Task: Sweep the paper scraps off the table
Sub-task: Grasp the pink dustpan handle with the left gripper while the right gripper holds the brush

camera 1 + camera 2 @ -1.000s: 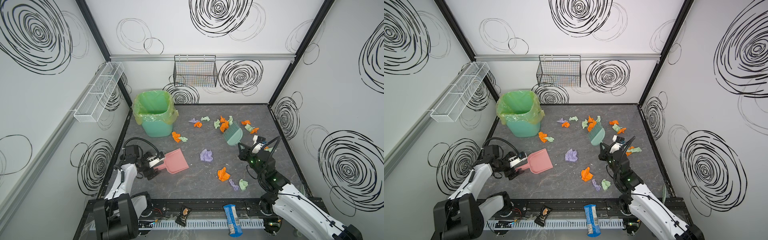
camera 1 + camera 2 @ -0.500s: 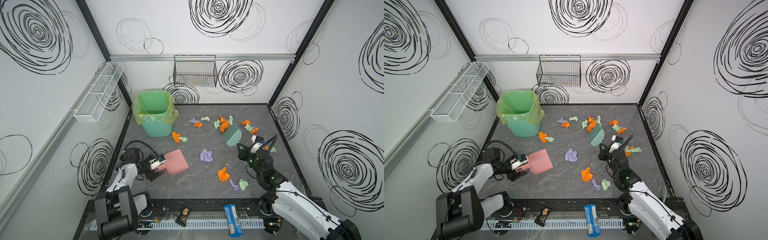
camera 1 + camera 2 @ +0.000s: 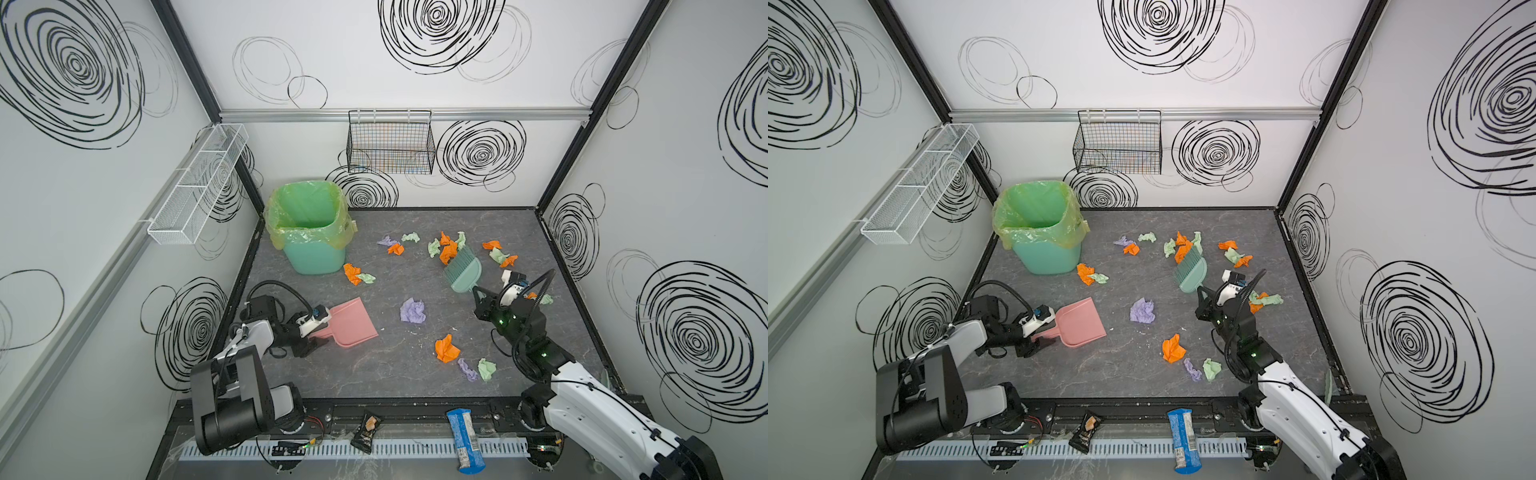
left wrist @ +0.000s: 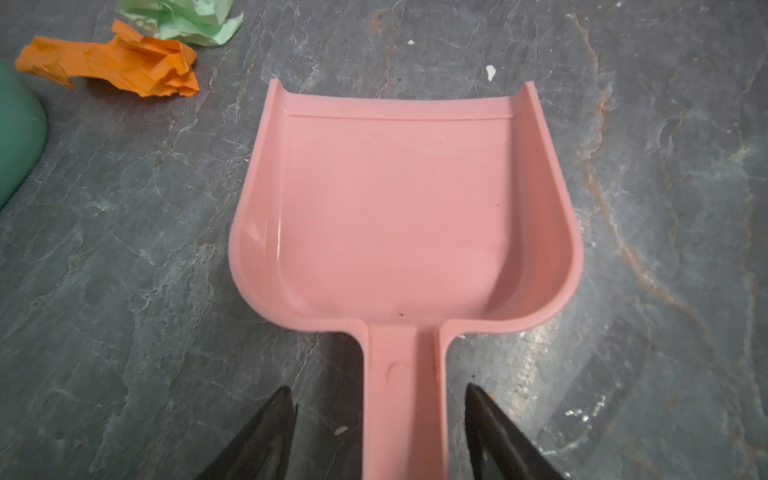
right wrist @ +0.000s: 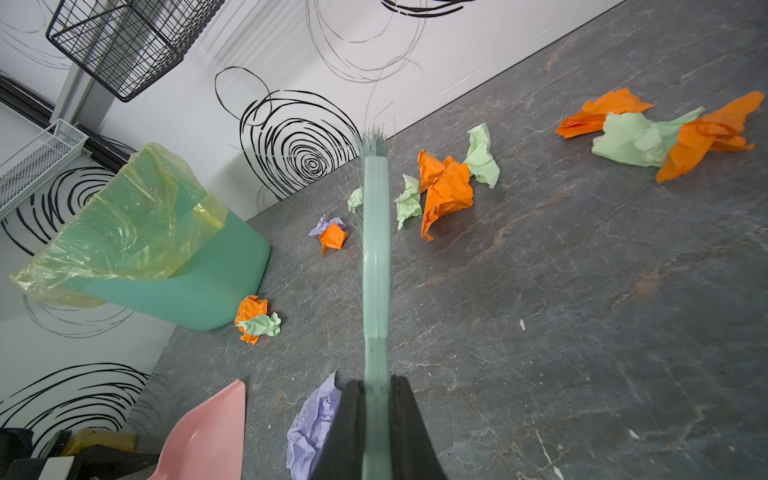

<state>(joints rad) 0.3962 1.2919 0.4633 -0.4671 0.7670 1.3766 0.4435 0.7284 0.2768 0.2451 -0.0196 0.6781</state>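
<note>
Table [image 4: 124, 270]: only left wrist view shows left end effector [image 4: 377, 392] clear of dustpan [image 4: 399, 199].

The left gripper [image 4: 377, 388] sat low over the table [image 3: 415, 374] near its left edge, jaws parted either side of the dustpan [image 4: 395, 208] handle, touching neither side. The right gripper [image 5: 376, 384] was clamped on the brush [image 5: 376, 249] handle above the table's right side.

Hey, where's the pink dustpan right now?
In a top view the pink dustpan lies flat on the left of the table, in front of the green bin, a lavender scrap to its right; the left gripper straddles its handle.
</note>
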